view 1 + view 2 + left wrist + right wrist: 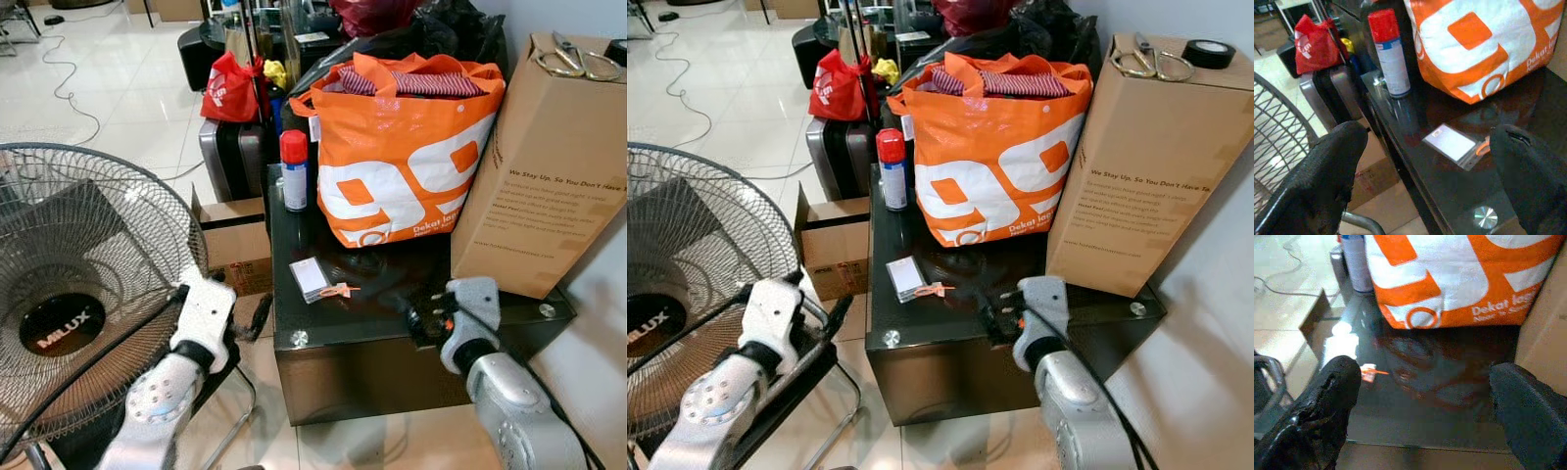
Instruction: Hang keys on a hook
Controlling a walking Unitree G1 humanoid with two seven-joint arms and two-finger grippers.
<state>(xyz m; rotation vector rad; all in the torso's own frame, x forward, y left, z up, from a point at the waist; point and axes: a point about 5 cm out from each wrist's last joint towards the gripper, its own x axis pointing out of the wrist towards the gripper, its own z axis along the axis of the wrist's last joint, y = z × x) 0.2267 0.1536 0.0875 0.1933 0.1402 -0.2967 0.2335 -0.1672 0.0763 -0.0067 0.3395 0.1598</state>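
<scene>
A clear card pouch (310, 277) with an orange tag (343, 289) lies flat near the front left corner of the black glass table (323, 338). I cannot make out the keys themselves on it. My left gripper (257, 315) hangs just off the table's left edge, open, with its two fingers (1327, 171) spread either side of the pouch (1452, 143) ahead. My right gripper (421, 318) is over the table's front edge, to the right of the pouch, open with nothing in it. The orange tag (1370, 372) lies off towards its one finger (1327, 401).
An orange shopping bag (402, 147) and a red-capped spray can (294, 171) stand at the back of the table. A tall cardboard box (544, 166) with scissors (573, 59) on top is at the right. A standing fan (78, 294) is close on the left, with an open carton (235, 245) beside the table.
</scene>
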